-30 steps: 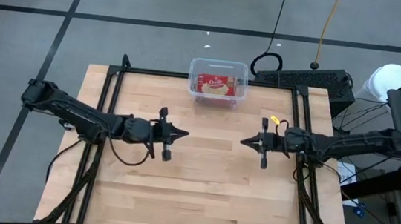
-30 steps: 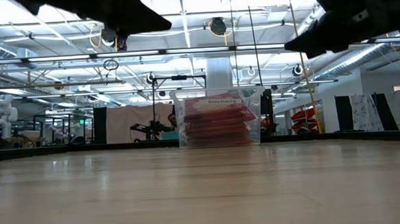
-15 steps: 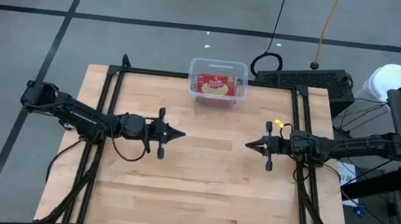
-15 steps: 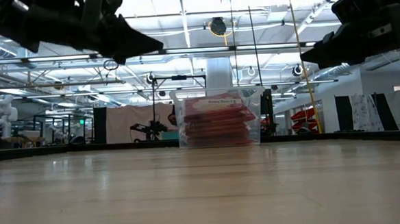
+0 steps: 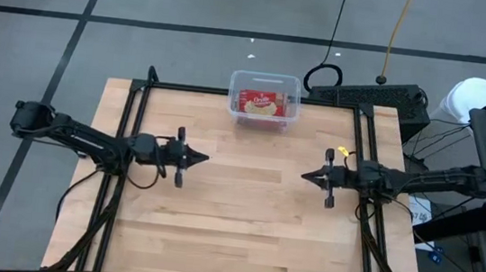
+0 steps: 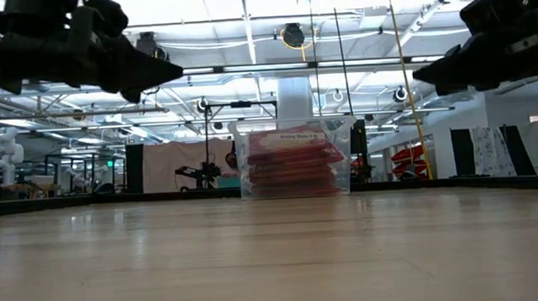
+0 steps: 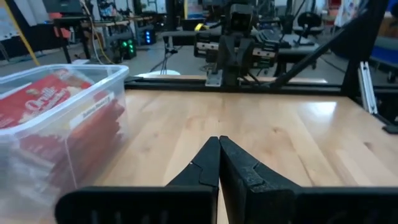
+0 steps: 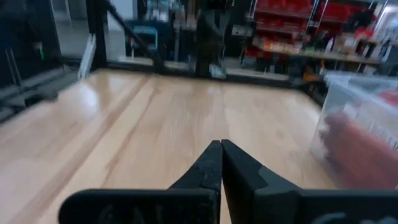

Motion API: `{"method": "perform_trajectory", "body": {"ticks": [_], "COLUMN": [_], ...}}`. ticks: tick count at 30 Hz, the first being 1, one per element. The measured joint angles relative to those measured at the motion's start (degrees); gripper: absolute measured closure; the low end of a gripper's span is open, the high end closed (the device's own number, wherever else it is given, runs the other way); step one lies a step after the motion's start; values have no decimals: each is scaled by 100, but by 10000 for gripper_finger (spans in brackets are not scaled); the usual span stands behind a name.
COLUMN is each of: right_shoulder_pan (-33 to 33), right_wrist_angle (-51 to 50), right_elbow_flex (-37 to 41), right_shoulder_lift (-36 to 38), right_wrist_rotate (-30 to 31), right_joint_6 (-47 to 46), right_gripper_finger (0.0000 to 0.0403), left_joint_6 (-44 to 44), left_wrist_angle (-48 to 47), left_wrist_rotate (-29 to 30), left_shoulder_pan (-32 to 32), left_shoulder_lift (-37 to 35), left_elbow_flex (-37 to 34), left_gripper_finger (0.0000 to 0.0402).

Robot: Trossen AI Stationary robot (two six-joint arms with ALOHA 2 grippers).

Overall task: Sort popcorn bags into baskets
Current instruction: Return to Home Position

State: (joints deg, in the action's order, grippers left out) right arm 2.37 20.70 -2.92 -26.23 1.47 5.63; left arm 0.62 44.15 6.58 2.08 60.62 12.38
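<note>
Two grippers hang over the bare middle of the tabletop (image 5: 242, 227), tips facing each other and well apart: the left gripper (image 5: 201, 157) on its own side, the right gripper (image 5: 306, 175) on the other. The left wrist view shows that arm's fingers (image 7: 208, 163) pressed together into a point with nothing between them. The right arm's fingers (image 8: 211, 163) are likewise closed and empty.

The step in hand, as I judge it, is the retreat to the rest pose. Doing it well should mean a clean withdrawal:
- Fingers closed.
- Each arm drawn back toward its own edge.
- Height held above the wood, where the low view shows both arms riding, so nothing drags.
- A path clear of the black frame (image 5: 185, 87) around the tabletop.

Neither gripper is near the tub, so the risk of a knock looks small.

The clear tub (image 5: 232, 94) stands at the far edge of the tabletop, midway between the arms. Inside it the popcorn bags (image 5: 263, 104) lie flat in a stack. The top one is face up, red and yellow with a cream oval. In the low view the stack (image 6: 293, 163) shows through the wall as red layers filling much of the tub's height. No bag lies outside the tub, so the sorting looks finished.
</note>
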Motion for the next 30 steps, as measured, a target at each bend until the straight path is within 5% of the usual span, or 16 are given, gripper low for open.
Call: {"method": "perform_trajectory", "body": {"ticks": [7,30], "right_shoulder_pan": [0,0], "right_wrist_angle": [-32,-891], "right_elbow_flex": [31,53], "right_shoulder_lift": [254,1393], "right_wrist_rotate": [3,3], "right_joint_6": [98,213], "right_gripper_finger": [401,401], "left_joint_6": [-53,-118], "left_wrist_angle": [30,-61], "left_wrist_rotate": [396,251], "left_shoulder_pan": [253,381], "left_shoulder_lift": [-476,-1644], "left_elbow_flex": [-330,-1186], "left_gripper_finger": [395,397]}}
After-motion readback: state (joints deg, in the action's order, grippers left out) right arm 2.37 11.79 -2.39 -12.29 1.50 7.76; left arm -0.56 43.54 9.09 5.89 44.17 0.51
